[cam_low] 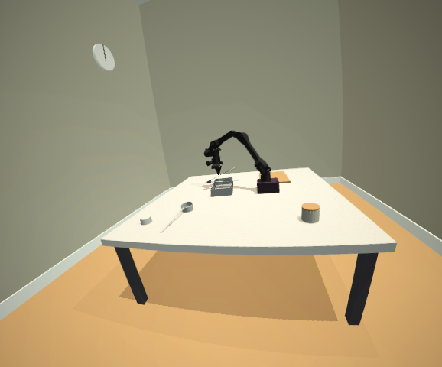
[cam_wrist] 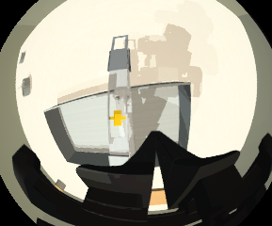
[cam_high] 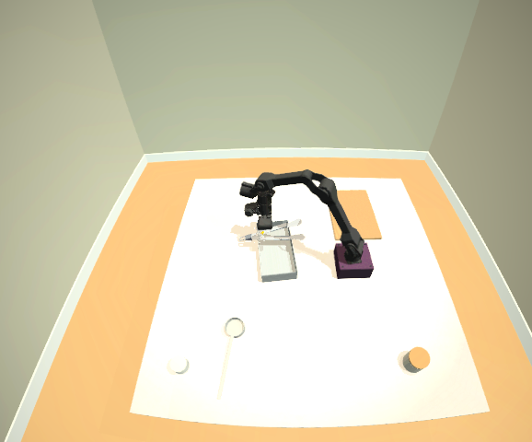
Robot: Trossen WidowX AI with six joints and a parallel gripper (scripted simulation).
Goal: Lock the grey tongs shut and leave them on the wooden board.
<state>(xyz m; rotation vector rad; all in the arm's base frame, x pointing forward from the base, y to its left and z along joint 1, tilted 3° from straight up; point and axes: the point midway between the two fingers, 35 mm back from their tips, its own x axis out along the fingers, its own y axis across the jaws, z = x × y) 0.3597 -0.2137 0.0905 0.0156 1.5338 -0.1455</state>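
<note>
The hand (cam_high: 264, 226) (cam_low: 218, 173) (cam_wrist: 154, 135) is closed on nothing, pointing down above the tongs (cam_high: 283, 237) (cam_low: 208, 181) (cam_wrist: 119, 80), which lie spread below it across the roasting tin (cam_high: 279, 277) (cam_low: 222, 192) (cam_wrist: 56, 129), one arm raised. In the top view, the purple block (cam_high: 354, 271) (cam_low: 268, 186) under the arm stands to the hand's right, with the wooden board (cam_high: 359, 214) (cam_low: 281, 177) (cam_wrist: 158, 197) just beside it. Farther from the hand on the counter (cam_high: 323, 323) (cam_low: 248, 225) (cam_wrist: 230, 85) are a long-handled ring (cam_high: 234, 319) (cam_low: 190, 209), a small white disc (cam_high: 179, 365) (cam_low: 145, 220) and an orange-topped jar (cam_high: 417, 359) (cam_low: 310, 214)
</note>
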